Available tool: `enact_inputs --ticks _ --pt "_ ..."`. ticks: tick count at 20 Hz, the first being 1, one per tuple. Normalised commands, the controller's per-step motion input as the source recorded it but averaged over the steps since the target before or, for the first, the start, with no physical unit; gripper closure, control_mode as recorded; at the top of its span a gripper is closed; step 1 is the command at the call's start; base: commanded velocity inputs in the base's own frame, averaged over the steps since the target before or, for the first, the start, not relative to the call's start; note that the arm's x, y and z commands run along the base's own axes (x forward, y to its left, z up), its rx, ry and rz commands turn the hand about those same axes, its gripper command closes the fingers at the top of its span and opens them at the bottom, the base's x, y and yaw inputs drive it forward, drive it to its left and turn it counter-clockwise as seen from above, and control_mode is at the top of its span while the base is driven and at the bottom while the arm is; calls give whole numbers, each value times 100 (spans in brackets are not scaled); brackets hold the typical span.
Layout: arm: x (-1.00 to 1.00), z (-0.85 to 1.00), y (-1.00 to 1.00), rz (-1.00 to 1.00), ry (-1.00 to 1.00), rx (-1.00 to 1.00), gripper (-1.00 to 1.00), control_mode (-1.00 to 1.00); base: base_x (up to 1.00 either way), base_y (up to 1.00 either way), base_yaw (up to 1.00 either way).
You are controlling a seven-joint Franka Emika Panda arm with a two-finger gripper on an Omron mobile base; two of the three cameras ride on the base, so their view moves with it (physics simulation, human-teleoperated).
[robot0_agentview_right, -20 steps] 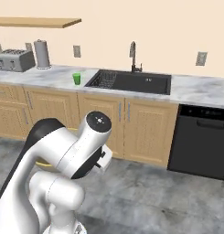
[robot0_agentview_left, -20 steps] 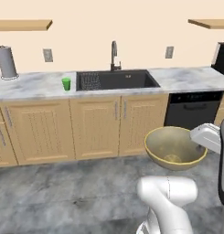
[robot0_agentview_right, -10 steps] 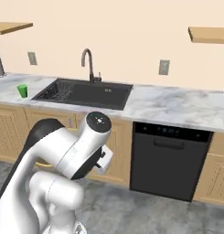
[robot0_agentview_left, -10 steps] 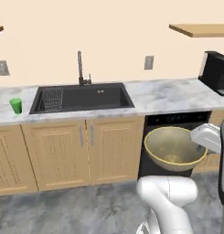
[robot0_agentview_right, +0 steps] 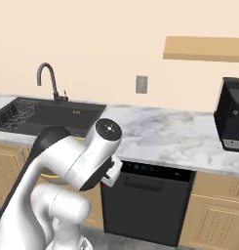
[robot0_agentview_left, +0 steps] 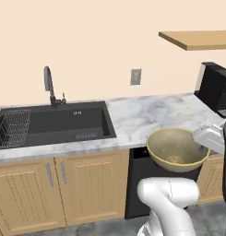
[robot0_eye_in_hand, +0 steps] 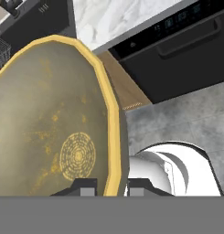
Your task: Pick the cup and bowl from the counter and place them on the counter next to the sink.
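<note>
White marble counter [robot0_agentview_left: 146,115] runs right of the sink [robot0_agentview_left: 63,122] in your left base view, where the bowl [robot0_agentview_left: 176,150] hangs in the air before the dishwasher [robot0_agentview_left: 142,184]; since a second ago the camera has driven right, and the cup has left the picture. Your right base view shows bare counter [robot0_agentview_right: 160,134] for it. Hand view: the gripper [robot0_eye_in_hand: 111,187] pinches the bowl's [robot0_eye_in_hand: 49,132] rim. It looks stiff, wide and likely slippery, so keep that rim hold.
</note>
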Motion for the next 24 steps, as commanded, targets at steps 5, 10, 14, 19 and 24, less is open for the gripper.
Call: enact_inputs --ticks 5,10,14,19,24 --pt "0 0 0 0 0 0 100 100 74 -6 -26" --pt "0 0 0 0 0 0 100 100 63 0 -28" --pt "0 0 0 0 0 0 100 100 33 0 -15" --pt "0 0 0 0 0 0 100 100 0 0 -1" --pt "0 0 0 0 0 0 100 100 0 0 0"
